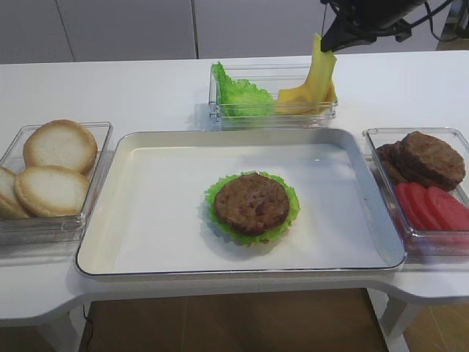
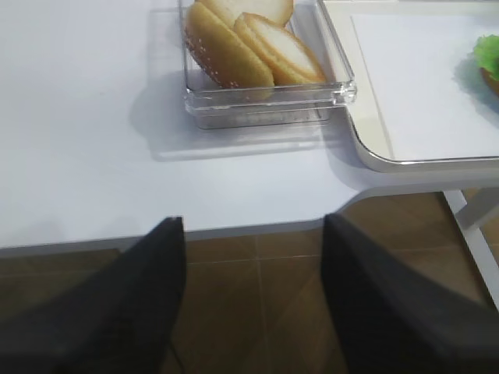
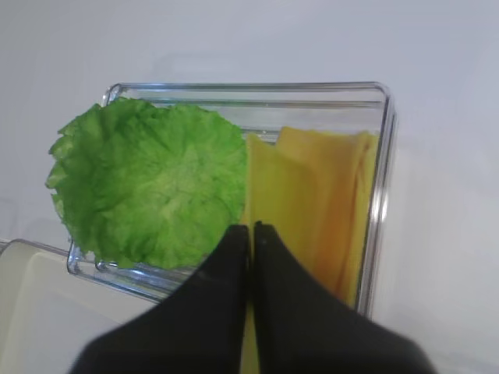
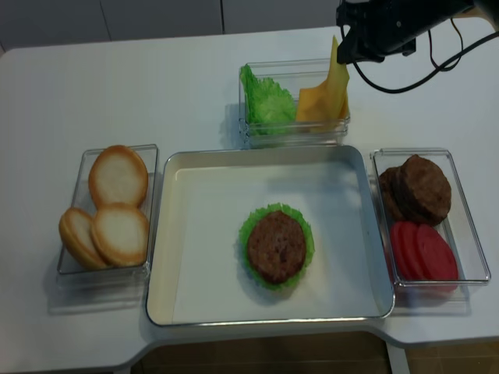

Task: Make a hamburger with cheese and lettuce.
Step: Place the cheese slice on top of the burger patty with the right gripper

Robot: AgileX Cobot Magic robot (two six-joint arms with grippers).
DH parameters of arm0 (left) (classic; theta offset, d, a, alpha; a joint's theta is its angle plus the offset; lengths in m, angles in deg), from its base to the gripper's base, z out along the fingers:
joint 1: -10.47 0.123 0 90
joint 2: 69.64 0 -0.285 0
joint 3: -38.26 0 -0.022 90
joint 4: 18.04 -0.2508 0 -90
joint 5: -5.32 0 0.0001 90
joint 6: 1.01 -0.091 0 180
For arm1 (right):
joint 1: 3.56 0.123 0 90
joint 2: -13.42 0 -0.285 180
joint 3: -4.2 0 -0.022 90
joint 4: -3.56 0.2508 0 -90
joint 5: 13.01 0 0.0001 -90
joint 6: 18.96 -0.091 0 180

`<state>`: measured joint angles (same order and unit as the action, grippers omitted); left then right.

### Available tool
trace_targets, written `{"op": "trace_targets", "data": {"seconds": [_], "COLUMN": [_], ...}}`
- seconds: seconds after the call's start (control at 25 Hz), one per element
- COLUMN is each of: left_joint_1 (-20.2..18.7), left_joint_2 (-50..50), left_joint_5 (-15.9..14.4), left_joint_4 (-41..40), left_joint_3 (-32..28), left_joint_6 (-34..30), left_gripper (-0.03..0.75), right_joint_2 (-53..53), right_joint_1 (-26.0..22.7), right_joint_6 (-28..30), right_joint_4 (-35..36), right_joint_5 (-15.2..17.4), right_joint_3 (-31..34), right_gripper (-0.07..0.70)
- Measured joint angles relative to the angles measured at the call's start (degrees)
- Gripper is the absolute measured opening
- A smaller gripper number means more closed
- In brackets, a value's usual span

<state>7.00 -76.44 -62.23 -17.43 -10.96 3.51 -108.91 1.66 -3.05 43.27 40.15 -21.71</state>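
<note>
**Operator:** What are you seeing at the right gripper (image 1: 327, 38)?

**Technician:** Its jaws are pressing fully together on the top corner of the cheese (image 1: 316, 77), and the slice is hanging down into the clear container (image 1: 272, 111) at the back edge of the table (image 1: 132, 92), with its lower end draping among the slices lying there. The left gripper (image 2: 253, 296) is standing partly open and holding nothing, off the front edge near the bun container (image 2: 265, 101).

**Operator:** What is likely to go wrong?

**Technician:** You are gripping a thin, limp slice by one corner only. It may be slipping out under a fast swing, or folding on itself when set down. A second slice may also be clinging to it and coming along. The wrist view is not showing this clearly.

**Operator:** Where is the cheese going?

**Technician:** The hamburger (image 1: 251, 203), with its lettuce (image 1: 289, 213) fringe, is sitting near the middle of the tray (image 1: 102, 220), slightly toward the front edge.

**Operator:** How much room are you working with?

**Technician:** The tray floor around the patty is lying open on all sides. Watch the container's front wall and the tray's back rim; the hanging slice may be catching on either. The meat and tomato container (image 1: 443, 242) is sitting just beside the tray's right edge.
</note>
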Motion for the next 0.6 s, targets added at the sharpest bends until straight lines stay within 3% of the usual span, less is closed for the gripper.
{"op": "trace_targets", "data": {"seconds": [0.6], "left_joint_1": [0.0], "left_joint_2": [0.0], "left_joint_5": [0.0], "left_joint_4": [0.0], "left_joint_3": [0.0], "left_joint_6": [0.0], "left_gripper": [0.415], "right_joint_2": [1.6], "right_joint_1": [0.0], "right_joint_6": [0.09], "right_joint_4": [0.44], "right_joint_5": [0.14], "right_joint_3": [-0.12], "right_gripper": [0.007]}}
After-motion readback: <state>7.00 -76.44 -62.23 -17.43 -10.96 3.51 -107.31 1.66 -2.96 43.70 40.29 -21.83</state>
